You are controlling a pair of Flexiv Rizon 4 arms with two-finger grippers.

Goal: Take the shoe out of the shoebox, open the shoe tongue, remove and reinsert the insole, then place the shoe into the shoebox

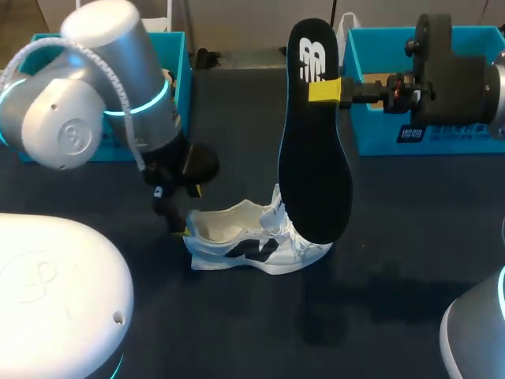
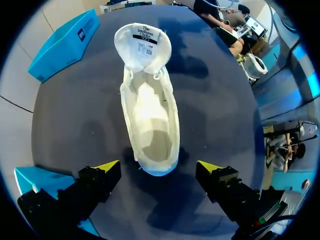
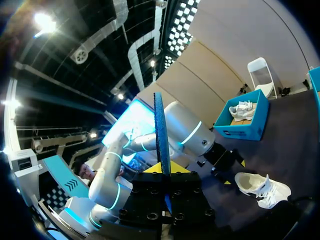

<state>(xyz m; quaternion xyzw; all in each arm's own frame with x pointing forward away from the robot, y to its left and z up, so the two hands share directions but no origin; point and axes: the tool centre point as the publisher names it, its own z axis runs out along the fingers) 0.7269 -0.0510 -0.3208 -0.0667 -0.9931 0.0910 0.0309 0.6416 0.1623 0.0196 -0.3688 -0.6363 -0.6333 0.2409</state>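
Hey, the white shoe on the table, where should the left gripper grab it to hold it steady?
Grip the shoe at its heel collar, coming from above and behind. The heel faces the left gripper, whose open fingers stand either side of it, and it is narrow. That likely leaves the opening free for the insole held by the right gripper.

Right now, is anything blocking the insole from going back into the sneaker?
Nothing visible. The sneaker lies with its opening bare and its tongue folded forward. The left gripper stands open at the heel, off the opening. The right gripper holds the insole above.
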